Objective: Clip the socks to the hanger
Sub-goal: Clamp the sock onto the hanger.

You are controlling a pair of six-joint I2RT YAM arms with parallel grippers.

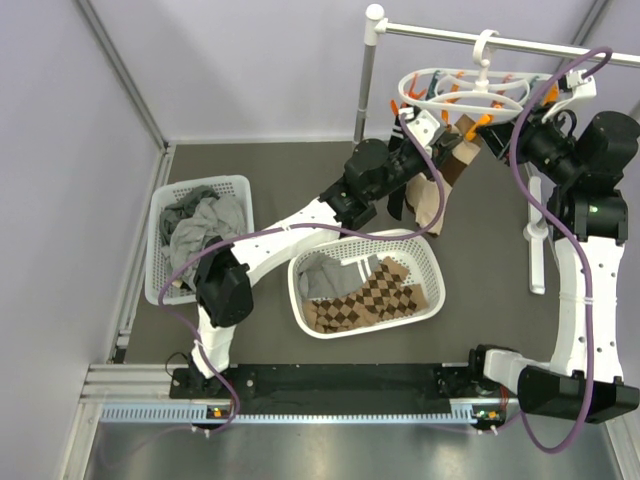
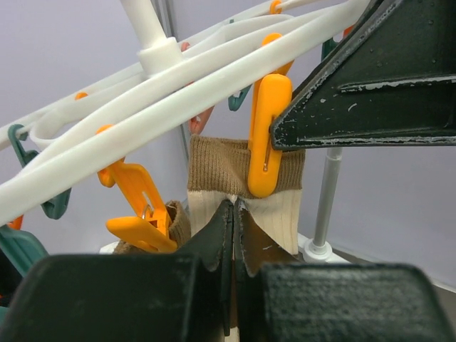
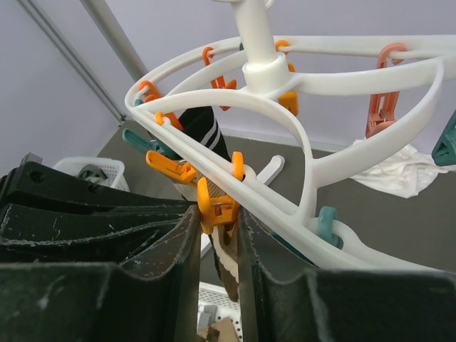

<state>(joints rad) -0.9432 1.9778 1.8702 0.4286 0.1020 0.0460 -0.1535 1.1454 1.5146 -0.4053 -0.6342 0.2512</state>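
Pegging step: my left gripper clamps the tan sock, my right gripper squeezes the orange peg at one o'clock — next, I'd let it bite.

Seeing the hanger hanging from the rail at the far right, socks dangling from its left pegs, a basket sitting nearer in the middle, a second basket sitting further left.

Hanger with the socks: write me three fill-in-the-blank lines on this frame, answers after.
The peg gripping the tan sock by its brown cuff is ____ in colour.
The left gripper pinches that sock just ____ the peg.
The hanger hangs by its hook from a white ____.
Missing: orange; below; rail.
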